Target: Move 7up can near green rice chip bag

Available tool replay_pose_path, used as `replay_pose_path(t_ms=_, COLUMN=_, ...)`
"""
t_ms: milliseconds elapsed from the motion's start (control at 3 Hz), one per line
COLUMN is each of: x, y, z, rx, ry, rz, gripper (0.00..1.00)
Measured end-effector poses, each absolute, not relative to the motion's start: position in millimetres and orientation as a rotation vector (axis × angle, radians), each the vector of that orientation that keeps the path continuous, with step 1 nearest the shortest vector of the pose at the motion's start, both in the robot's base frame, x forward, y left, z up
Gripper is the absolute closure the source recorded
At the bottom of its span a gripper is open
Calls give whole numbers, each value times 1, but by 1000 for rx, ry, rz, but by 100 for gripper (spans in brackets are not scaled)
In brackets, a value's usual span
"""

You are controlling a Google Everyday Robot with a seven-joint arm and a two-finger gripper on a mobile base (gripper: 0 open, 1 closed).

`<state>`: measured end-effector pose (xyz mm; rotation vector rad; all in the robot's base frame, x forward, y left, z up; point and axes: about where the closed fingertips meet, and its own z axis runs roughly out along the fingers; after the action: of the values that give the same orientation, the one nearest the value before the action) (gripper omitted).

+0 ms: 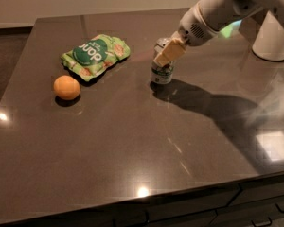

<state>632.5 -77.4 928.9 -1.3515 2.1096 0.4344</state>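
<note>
The 7up can [162, 74] stands upright on the dark table [132, 145], right of centre at the back. My gripper [167, 54] comes down from the upper right and is shut around the can's top; its tan fingers [170, 53] cover the can's upper half. The green rice chip bag [95, 55] lies flat at the back left, a short gap to the left of the can.
An orange fruit [66, 87] sits on the table in front of the bag's left end. My white arm [217, 8] reaches in from the upper right, and a white robot part [273, 37] stands at the table's right edge. Drawer fronts show below the front edge.
</note>
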Motion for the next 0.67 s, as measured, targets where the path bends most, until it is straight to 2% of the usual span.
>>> replay_pose_path(t_ms=667, x=666, y=9, z=939, rx=-1445, ry=2002, rz=522, gripper=100)
